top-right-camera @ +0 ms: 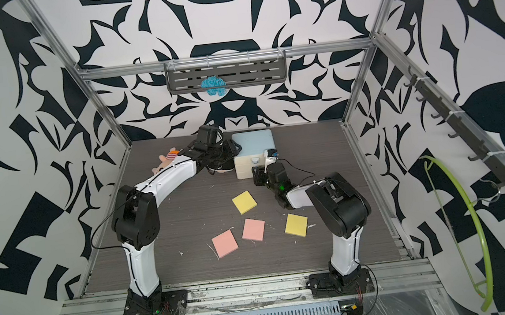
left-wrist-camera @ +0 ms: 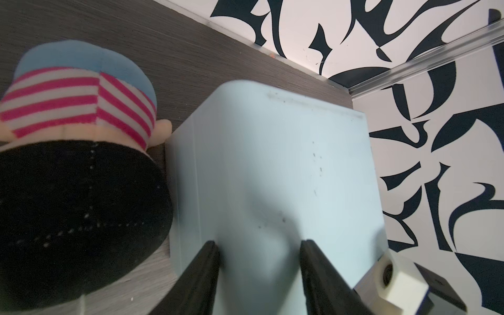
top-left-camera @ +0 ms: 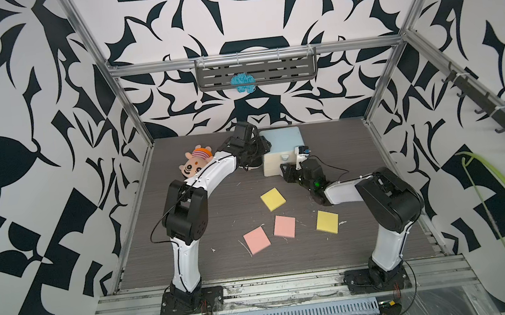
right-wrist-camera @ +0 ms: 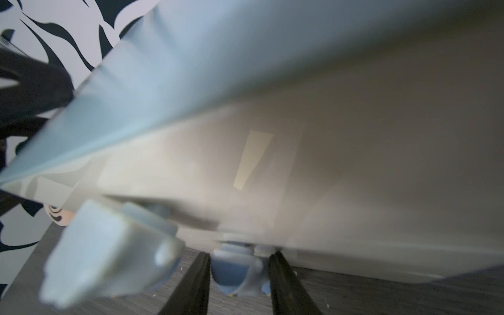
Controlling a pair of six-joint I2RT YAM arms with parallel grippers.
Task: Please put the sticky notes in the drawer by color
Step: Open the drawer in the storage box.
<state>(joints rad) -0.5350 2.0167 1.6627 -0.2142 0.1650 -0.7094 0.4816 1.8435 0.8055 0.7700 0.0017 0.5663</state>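
In both top views the drawer (top-left-camera: 284,139) stands near the far edge of the table (top-left-camera: 207,264), about midway along it. Four sticky notes (top-left-camera: 284,226) lie loose between the table's middle and its front edge: two yellow pads (top-left-camera: 273,199) and two pink pads (top-left-camera: 256,240). No green ones show.

In the left wrist view the left gripper (left-wrist-camera: 259,245) rests against the drawer's pale blue top. Its jaws stand apart with nothing between them. A plush toy (left-wrist-camera: 81,177) lies just beside the drawer's side.

In the right wrist view the right gripper (right-wrist-camera: 240,255) flanks a lower bluish knob (right-wrist-camera: 234,270). The jaws sit close on either side, but I cannot tell whether they pinch it.

An off-centre bite could let the rounded knob slip free. If the left press is too light, a pull would likely drag the whole drawer toward the front edge.

No lettering is legible, and a pale strip (right-wrist-camera: 253,159) on the cream front is blank.
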